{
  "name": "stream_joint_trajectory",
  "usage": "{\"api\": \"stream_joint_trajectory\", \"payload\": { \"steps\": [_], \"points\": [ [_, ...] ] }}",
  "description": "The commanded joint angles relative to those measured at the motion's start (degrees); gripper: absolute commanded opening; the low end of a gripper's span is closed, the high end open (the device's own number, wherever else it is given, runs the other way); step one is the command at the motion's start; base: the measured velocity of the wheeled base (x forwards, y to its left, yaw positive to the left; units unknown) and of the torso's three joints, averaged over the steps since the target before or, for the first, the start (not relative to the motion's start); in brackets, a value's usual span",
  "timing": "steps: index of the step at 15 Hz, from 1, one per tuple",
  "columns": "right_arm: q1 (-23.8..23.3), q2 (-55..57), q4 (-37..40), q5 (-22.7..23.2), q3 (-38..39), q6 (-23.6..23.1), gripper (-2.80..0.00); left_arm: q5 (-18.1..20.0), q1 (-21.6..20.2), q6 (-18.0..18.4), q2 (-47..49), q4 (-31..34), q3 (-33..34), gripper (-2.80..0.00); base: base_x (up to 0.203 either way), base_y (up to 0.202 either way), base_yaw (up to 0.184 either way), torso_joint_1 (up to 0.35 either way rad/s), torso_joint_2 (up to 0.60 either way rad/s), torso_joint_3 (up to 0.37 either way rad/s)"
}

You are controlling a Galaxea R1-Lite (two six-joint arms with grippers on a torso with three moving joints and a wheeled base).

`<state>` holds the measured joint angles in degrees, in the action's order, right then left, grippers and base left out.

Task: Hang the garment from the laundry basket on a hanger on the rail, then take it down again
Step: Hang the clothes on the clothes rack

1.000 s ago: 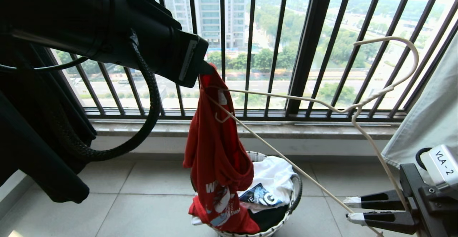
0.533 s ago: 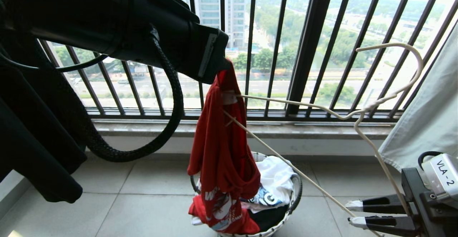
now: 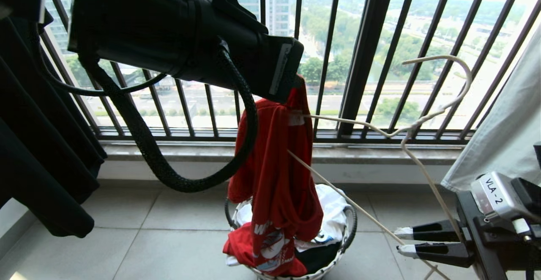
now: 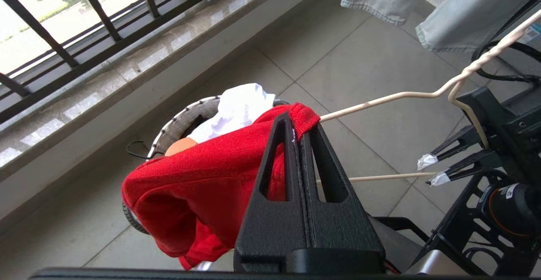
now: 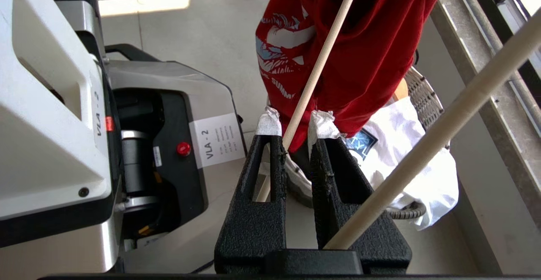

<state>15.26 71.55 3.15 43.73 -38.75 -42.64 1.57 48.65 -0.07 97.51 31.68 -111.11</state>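
Red cloth fills the middle of your head view: the garment point(image 3: 277, 174) hangs bunched from your left gripper point(image 3: 296, 87), whose jaws are pressed fully together on a fold at its top edge. Its lower end, with the white and blue print, still lies in the laundry basket point(image 3: 348, 233) on the tiled floor point(image 3: 169, 237), beside a white printed garment point(image 3: 331, 216). Your right gripper point(image 3: 401, 242) sits low at the right, jaws narrowed onto one thin rod arm of the off-white hanger point(image 3: 427, 119). The hanger is held tilted, its hook up and to the right against the window bars point(image 3: 363, 56); one arm reaches left into the top of the red cloth, just beside your left gripper. Dark clothing point(image 3: 34, 144) hangs at the far left.
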Motion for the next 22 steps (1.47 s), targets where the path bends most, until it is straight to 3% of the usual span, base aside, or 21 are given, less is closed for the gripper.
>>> {"api": "stream_joint_trajectory", "payload": {
  "steps": [1, 3, 8, 12, 16, 18, 22],
  "points": [
    [0.3, 2.6, -0.5, 0.9, 0.2, -0.4, -2.8, 3.6, -0.9, -0.3, -0.3, -0.6, 0.0, -2.8, 0.0, 0.0, 0.0, 0.0, 0.0, 0.0],
    [0.9, 5.1, -1.2, 1.4, -0.2, -0.8, -2.8, 10.6, -3.5, -0.4, -0.8, -1.1, 0.0, -2.8, 0.0, 0.0, 0.0, 0.0, 0.0, 0.0],
    [2.7, 11.5, -6.7, 1.7, -3.3, -0.7, -2.8, 14.6, -5.7, 0.6, 0.8, -2.5, -0.1, -2.8, 0.0, 0.0, 0.0, 0.0, 0.0, 0.0],
    [3.2, 14.4, -6.9, 1.1, -5.2, -2.4, -2.8, 15.7, -7.2, 3.8, 1.7, -2.6, -0.1, -2.8, 0.0, 0.0, 0.0, 0.0, 0.0, 0.0],
    [5.7, 17.7, -6.9, -3.3, -8.6, -4.9, -2.8, 16.2, -8.6, 7.7, 2.5, -3.1, -0.3, -2.8, 0.0, 0.0, 0.0, 0.0, 0.0, 0.0],
    [6.4, 17.7, -7.0, -3.4, -8.1, -4.7, -2.8, 16.3, -9.2, 9.2, 2.3, -3.1, -0.7, -2.8, 0.0, 0.0, 0.0, 0.0, 0.0, 0.0],
    [9.8, 20.5, -15.1, -5.1, -6.6, -4.3, -2.8, 16.2, -8.9, 15.0, 4.6, -2.7, -0.6, -2.8, 0.0, 0.0, 0.0, 0.0, 0.0, 0.0]
  ]
}}
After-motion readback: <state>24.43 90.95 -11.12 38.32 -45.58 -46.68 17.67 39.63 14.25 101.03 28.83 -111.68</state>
